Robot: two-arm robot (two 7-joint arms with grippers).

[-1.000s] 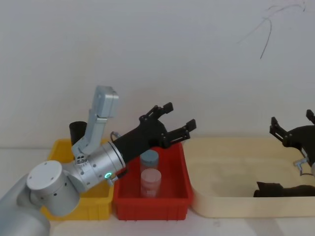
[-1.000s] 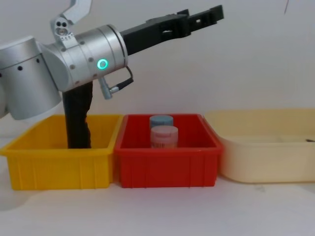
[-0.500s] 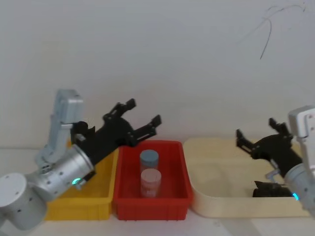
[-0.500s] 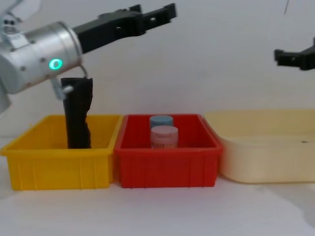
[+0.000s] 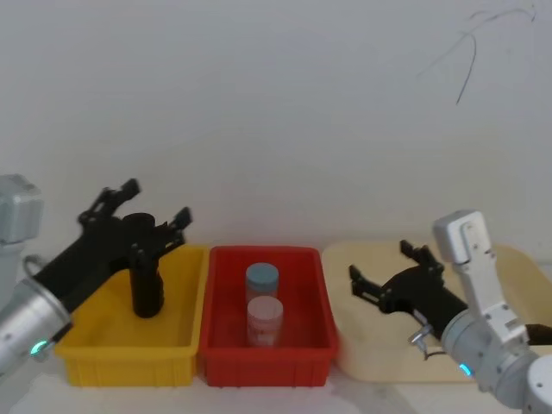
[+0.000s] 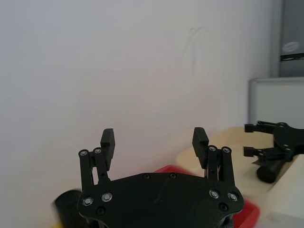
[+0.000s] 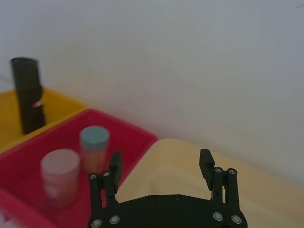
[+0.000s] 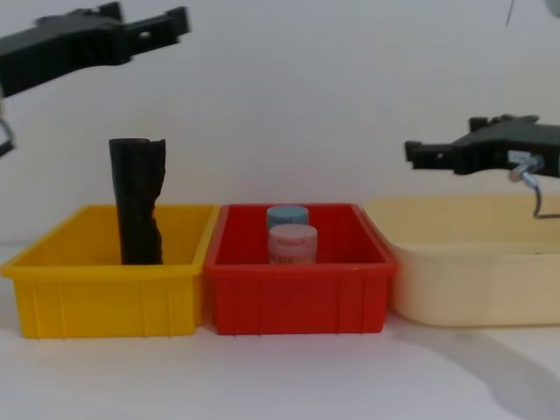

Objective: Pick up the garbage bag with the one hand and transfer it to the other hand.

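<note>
Chest view evidence puts the task at its very end. A garbage bag (image 8: pixel 138 210) is seen standing upright in the yellow bin (image 8: pixel 52 297), untouched, and nothing is gripped by either arm. The left gripper (image 8: pixel 144 16), on the teal-ringed arm, is held well above the bag's top, its fingers spread apart and empty. The right gripper (image 8: pixel 442 144), on the blue-ringed arm, is likewise spread wide and empty. It is poised over the cream tray (image 8: pixel 472 289), well apart from the bag.

None of the task is judged to be left: the bag has been passed across and released into the cream tray.

A second black roll (image 6: pixel 268 172) is seen standing in the yellow bin and could be mistaken for the target.

No writing can be read anywhere. A small red-orange mark (image 7: pixel 35 104) is visible on the upright bag's side. The 2 jars (image 8: pixel 291 243) in the red bin (image 8: pixel 297 302) carry no legible label, and no brand can be made out on the bins or the table (image 8: pixel 280 376).
</note>
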